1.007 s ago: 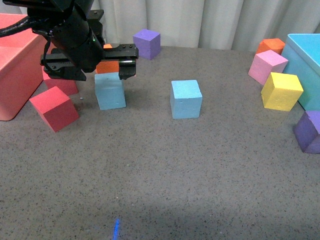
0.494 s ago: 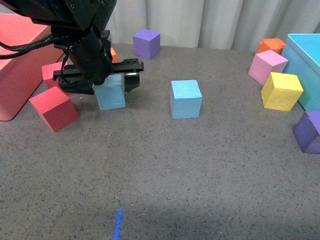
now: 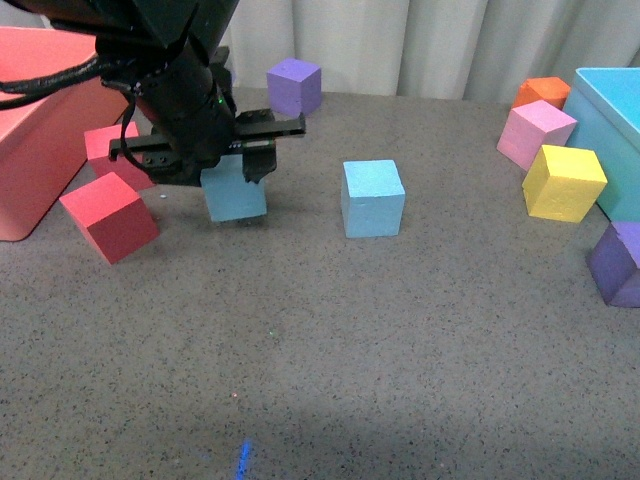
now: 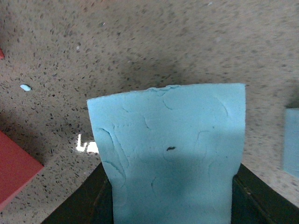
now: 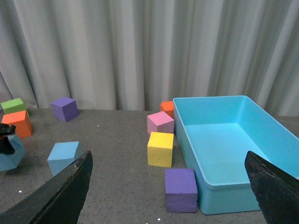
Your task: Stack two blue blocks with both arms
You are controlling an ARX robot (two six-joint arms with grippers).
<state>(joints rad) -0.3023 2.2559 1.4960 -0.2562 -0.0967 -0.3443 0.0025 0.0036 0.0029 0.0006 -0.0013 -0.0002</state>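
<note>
My left gripper point(image 3: 215, 158) is shut on a light blue block point(image 3: 235, 192) and holds it on the grey table, tilted slightly. In the left wrist view this block point(image 4: 170, 149) fills the space between the black jaws. The second blue block point(image 3: 372, 197) rests on the table to its right, apart from it; it also shows in the right wrist view point(image 5: 64, 157). My right gripper point(image 5: 168, 186) is open and empty, high above the table's right side, out of the front view.
Two red cubes point(image 3: 108, 215) and a red bin point(image 3: 30, 150) lie left of the held block. A purple cube point(image 3: 294, 86) sits behind. Pink point(image 3: 535, 133), orange point(image 3: 541, 92), yellow point(image 3: 563, 182) and purple point(image 3: 618, 262) cubes and a turquoise bin point(image 3: 612, 130) stand at the right.
My left gripper has come down over the blue block, shut on it, and shifted it slightly right. The other block has not moved.
</note>
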